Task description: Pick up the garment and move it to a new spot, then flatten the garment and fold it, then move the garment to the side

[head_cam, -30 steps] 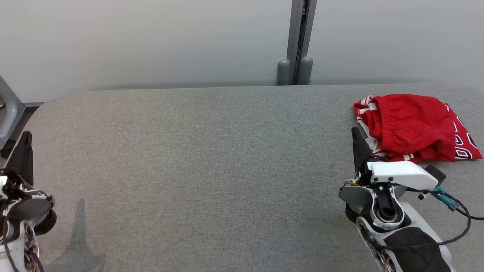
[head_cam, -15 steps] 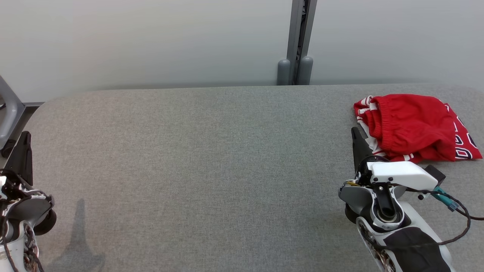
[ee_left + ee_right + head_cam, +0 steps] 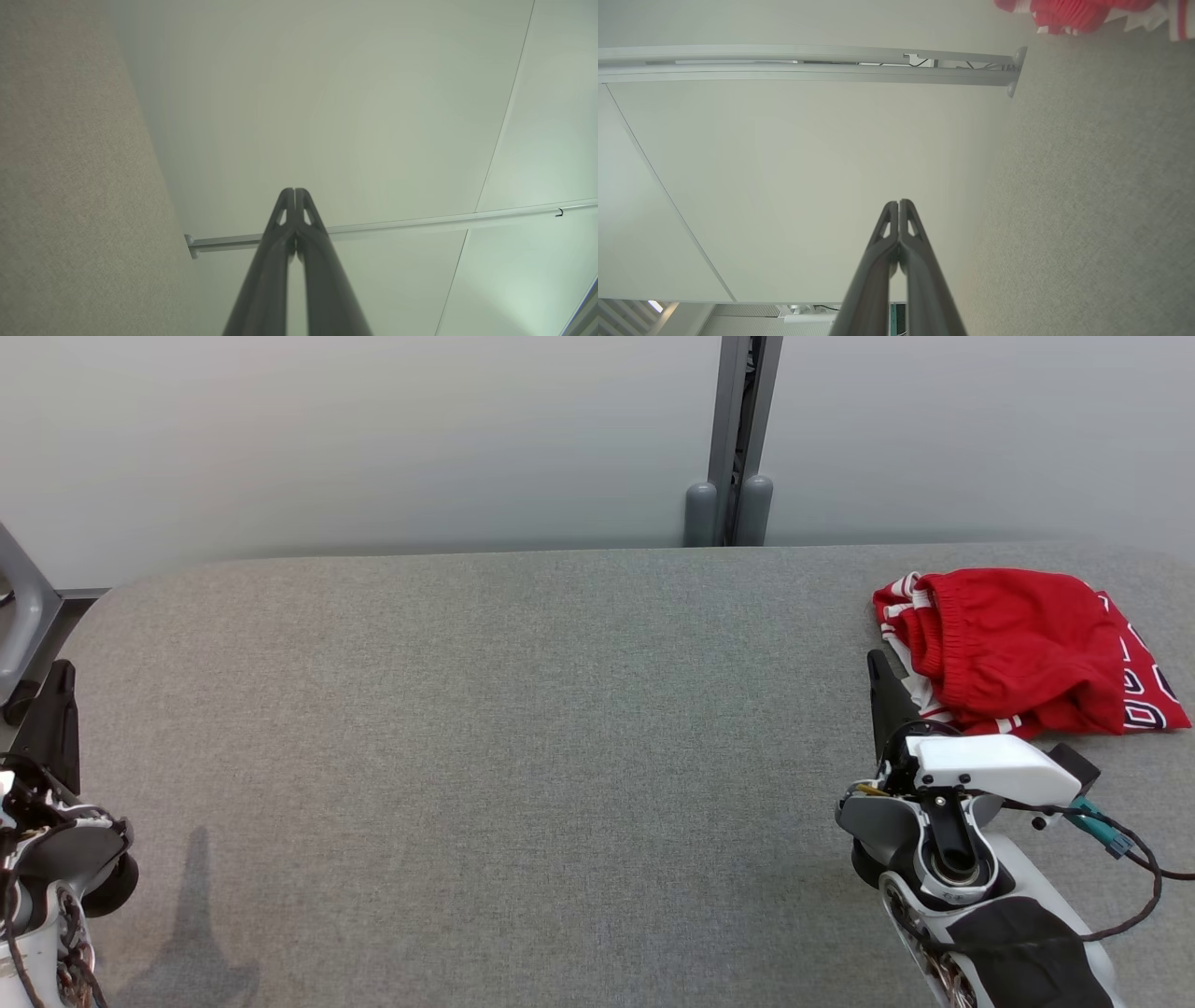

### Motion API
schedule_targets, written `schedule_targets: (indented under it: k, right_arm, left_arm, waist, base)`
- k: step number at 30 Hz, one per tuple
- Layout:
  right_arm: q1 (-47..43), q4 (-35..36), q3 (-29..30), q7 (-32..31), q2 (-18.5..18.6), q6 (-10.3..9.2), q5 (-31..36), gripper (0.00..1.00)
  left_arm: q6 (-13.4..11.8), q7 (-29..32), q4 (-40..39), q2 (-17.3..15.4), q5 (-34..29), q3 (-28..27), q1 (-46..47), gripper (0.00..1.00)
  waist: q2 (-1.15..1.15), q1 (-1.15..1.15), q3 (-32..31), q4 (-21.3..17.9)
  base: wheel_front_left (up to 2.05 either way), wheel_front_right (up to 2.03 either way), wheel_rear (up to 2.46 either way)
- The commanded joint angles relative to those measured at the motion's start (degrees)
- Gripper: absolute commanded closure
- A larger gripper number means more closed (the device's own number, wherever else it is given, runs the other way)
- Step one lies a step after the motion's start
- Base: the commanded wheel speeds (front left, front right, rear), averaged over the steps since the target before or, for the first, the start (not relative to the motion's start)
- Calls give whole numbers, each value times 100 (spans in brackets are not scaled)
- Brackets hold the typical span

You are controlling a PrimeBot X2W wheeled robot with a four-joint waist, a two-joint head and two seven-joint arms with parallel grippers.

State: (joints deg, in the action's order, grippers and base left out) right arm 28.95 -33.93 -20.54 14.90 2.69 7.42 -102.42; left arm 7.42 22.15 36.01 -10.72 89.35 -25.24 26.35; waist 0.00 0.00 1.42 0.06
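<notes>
The garment (image 3: pixel 1022 649) is a pair of red shorts with white and dark trim, lying bunched at the far right of the grey table (image 3: pixel 523 709); a strip of it shows at the top of the right wrist view (image 3: pixel 1069 11). My right gripper (image 3: pixel 876 658) is shut and empty, its tip just left of the garment's near-left edge, fingers pressed together in its wrist view (image 3: pixel 899 203). At the table's left edge my left gripper (image 3: pixel 63 667) is shut and empty too, far from the garment, fingertips together in the left wrist view (image 3: pixel 294 190).
A pale wall runs behind the table, with a grey vertical post (image 3: pixel 738 439) at the back right of centre. A grey frame part (image 3: pixel 23 607) stands off the table's left end. The table's rounded edges lie at left and back.
</notes>
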Motion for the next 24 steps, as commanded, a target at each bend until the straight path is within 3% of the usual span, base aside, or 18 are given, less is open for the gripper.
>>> schedule_targets:
  k: [1, 24]
  right_arm:
    - [28, 3, 18, 17, 32, 12, -24, 100]
    - [27, 2, 18, 17, 32, 12, -24, 100]
  left_arm:
    - [13, -6, 8, -46, 14, -3, 51, 100]
    - [13, -17, 8, -53, 37, 16, 45, 100]
  waist:
    - [0, 0, 0, 0]
    - [0, 0, 0, 0]
  base:
    - [0, 0, 0]
    - [0, 0, 0]
